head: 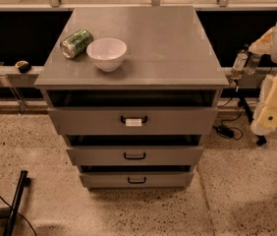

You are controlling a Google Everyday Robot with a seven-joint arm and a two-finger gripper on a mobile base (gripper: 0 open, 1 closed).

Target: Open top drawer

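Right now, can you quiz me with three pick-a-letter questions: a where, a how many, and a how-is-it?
1. Where is the gripper compared with the cabinet? A on top of it; B to its right; C under it.
2. How many drawers, counting the top drawer? A two; B three; C five.
3. How is the green can beside the white bowl? A upright; B lying on its side; C crushed flat.
Answers: 1 B, it hangs past the cabinet's right edge. 2 B, three black handles are stacked. 3 B, it rests on its side.
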